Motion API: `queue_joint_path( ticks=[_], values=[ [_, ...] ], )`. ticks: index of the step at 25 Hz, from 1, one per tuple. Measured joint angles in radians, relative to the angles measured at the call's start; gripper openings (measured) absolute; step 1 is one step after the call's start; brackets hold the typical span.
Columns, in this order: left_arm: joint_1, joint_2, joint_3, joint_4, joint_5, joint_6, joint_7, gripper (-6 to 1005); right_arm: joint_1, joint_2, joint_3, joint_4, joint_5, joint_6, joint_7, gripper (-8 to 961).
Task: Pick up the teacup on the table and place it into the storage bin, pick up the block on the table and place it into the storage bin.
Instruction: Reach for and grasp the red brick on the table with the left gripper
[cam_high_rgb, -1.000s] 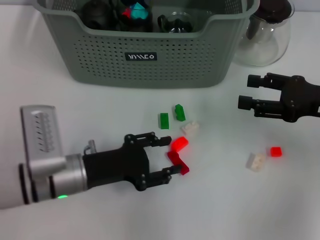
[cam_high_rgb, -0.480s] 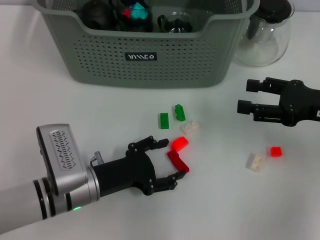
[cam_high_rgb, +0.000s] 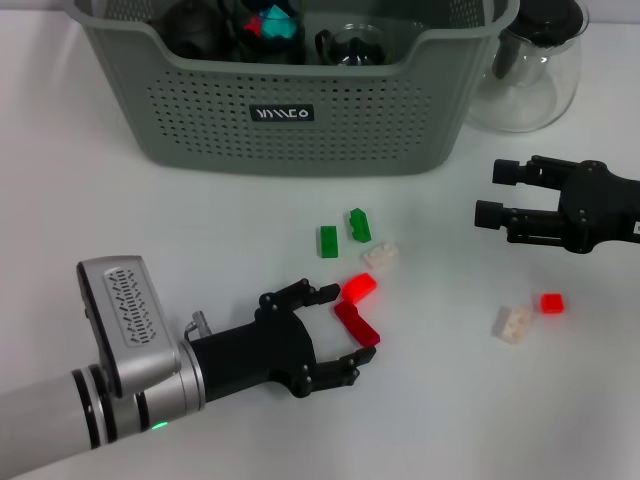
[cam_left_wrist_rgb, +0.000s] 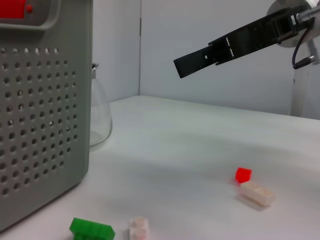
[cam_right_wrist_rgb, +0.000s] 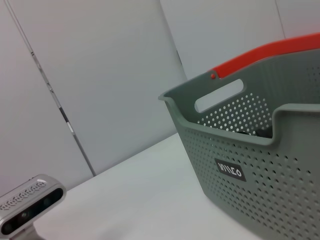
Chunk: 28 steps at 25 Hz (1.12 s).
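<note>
Several small blocks lie on the white table in front of the storage bin. My left gripper is open, one finger on each side of a dark red block. A bright red block sits just beyond that one. Two green blocks and a white block lie farther toward the bin. My right gripper hovers open at the right, holding nothing. No teacup shows on the table. Dark and glassy items lie inside the bin.
A clear glass pitcher stands right of the bin. Another white block and a small red block lie below the right gripper. The left wrist view shows the bin wall and the same red block.
My left arm has swung and come lower, so its open fingers now straddle the dark red block. The right gripper has come slightly lower. No block has moved.
</note>
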Motion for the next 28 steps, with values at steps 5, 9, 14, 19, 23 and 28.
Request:
queue_joint_path(
  ticks=[5,9,14,19,23,28],
  values=[
    [-0.009,0.000,0.000,-0.032,-0.002,-0.010,-0.001,823,0.002,0.000,-0.001,0.000,0.000,0.000,0.000,832],
    [-0.015,0.000,-0.002,-0.044,-0.006,-0.023,0.007,818,0.002,0.000,-0.002,0.000,0.000,0.000,0.000,832],
    [-0.022,0.000,-0.019,-0.051,-0.007,-0.031,0.007,812,0.000,0.000,-0.002,0.000,0.000,0.000,0.000,833],
    [-0.027,0.000,-0.026,-0.051,-0.006,-0.035,0.007,806,0.000,0.000,-0.002,0.000,0.000,0.001,0.000,833],
    [-0.026,0.000,-0.020,-0.051,0.002,-0.031,0.014,801,-0.001,0.000,-0.002,0.000,0.000,0.001,0.000,834],
    [-0.016,0.000,-0.022,-0.053,0.002,-0.016,0.029,794,-0.002,0.000,-0.002,0.000,0.000,0.001,0.000,834]
  ],
)
